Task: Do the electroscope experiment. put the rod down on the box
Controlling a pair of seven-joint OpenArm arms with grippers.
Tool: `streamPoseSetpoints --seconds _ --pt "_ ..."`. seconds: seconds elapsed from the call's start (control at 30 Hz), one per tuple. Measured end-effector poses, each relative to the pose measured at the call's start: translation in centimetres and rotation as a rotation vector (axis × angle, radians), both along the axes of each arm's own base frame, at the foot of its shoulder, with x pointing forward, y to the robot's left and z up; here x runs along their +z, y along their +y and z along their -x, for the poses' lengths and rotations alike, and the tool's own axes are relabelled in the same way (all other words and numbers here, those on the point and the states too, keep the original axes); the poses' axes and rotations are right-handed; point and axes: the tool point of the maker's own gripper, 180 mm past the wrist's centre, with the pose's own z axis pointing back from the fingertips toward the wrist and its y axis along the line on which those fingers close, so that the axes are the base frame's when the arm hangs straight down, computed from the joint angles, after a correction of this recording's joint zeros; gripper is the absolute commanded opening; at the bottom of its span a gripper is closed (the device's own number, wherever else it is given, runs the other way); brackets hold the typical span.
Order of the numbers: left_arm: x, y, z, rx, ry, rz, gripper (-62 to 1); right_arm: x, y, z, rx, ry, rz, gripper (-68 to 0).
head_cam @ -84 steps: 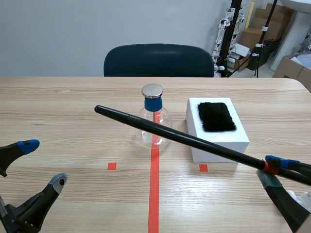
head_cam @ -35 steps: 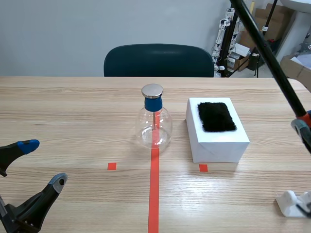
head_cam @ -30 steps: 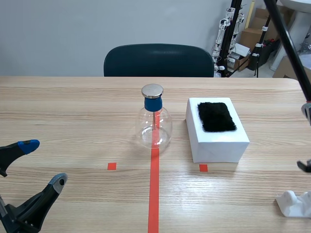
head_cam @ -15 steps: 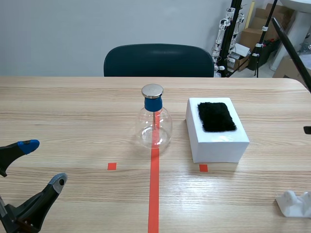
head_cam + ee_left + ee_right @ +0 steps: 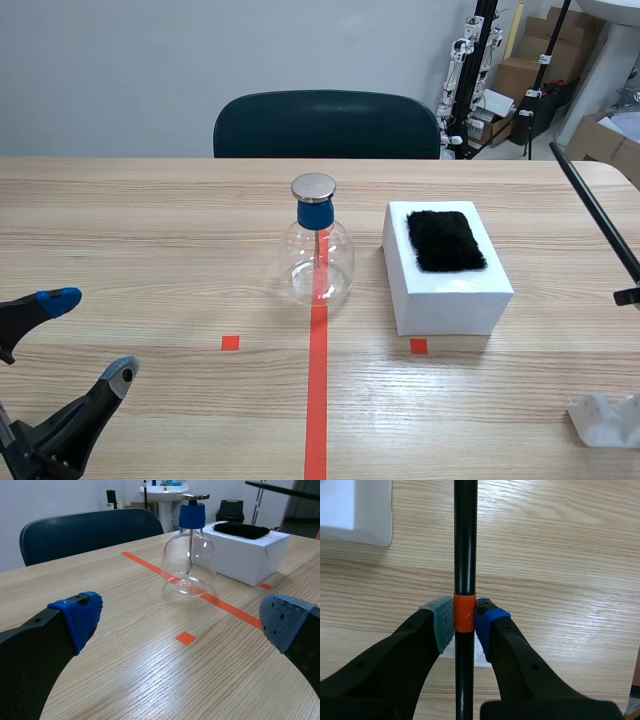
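While the rod (image 5: 465, 540) is clamped at its orange band (image 5: 464, 612) between the pads of the right gripper (image 5: 464, 620), the white box (image 5: 355, 510) is seen ahead of that gripper and off to one side, apart from the rod. The left gripper (image 5: 182, 621) is held wide open, with the glass flask (image 5: 189, 555) ahead of it.

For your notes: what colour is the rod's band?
Orange-red band on rod; best in right wrist view.

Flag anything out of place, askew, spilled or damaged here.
Nothing spilled or damaged. The electroscope flask stands upright; the black fuzzy pad lies flat on the white box. Only the black rod is off: slanting, clamped in the right pincer, not on the box.
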Motion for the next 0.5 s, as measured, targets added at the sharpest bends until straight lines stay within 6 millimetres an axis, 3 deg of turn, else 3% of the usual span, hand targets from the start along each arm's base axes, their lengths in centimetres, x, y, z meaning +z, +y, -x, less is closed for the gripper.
streamPoseSetpoints --seconds 0.5 --pt "0.0 0.0 0.0 0.0 0.0 0.0 1.4 -4.6 0.9 -1.3 -0.013 0.108 -0.018 -67.6"
